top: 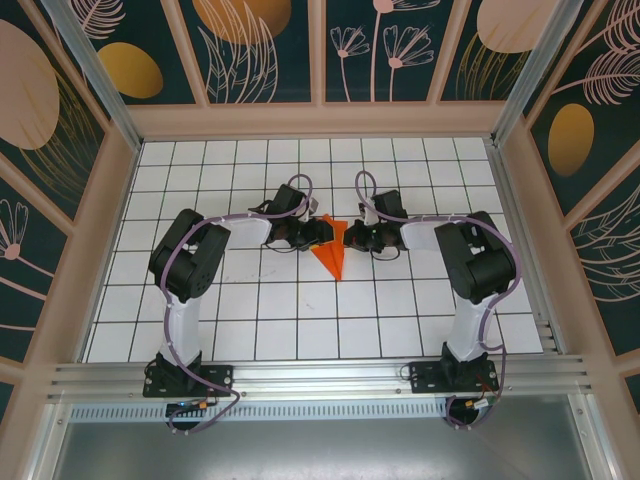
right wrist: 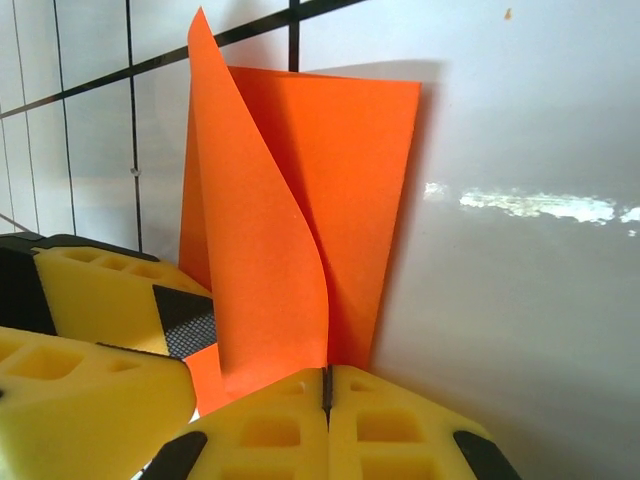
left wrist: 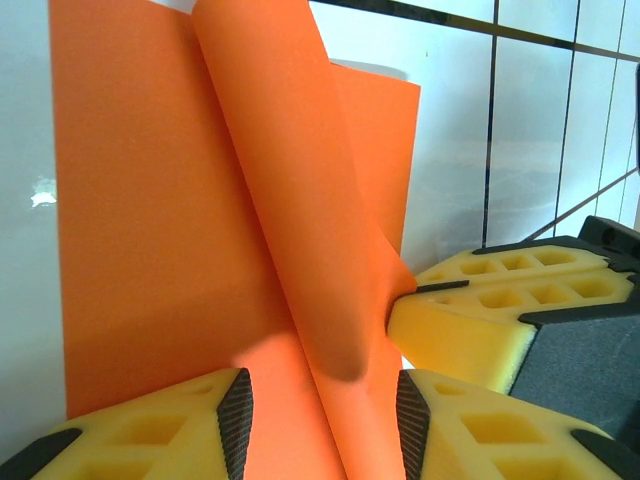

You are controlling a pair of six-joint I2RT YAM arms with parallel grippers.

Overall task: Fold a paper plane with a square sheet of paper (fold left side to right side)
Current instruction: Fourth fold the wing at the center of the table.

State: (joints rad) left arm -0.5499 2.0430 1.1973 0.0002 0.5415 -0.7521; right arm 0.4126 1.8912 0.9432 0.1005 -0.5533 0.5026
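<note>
The paper plane [top: 333,255] is bright orange paper folded to a narrow shape, its point toward the near edge, lying mid-table between both grippers. In the left wrist view the paper plane [left wrist: 140,200] lies flat with one flap [left wrist: 290,190] curling up off it. My left gripper [left wrist: 323,405] is open and the flap's base passes between its fingers. My right gripper [right wrist: 327,385] is shut on the lower edge of that raised flap [right wrist: 260,250]. From above, the left gripper [top: 316,236] and right gripper [top: 353,238] face each other across the paper.
The white gridded table [top: 300,310] is walled by a tan frame with patterned panels on three sides. An aluminium rail [top: 320,380] runs along the near edge by the arm bases. Both arms' elbows [top: 188,255] [top: 478,255] stand out to the sides.
</note>
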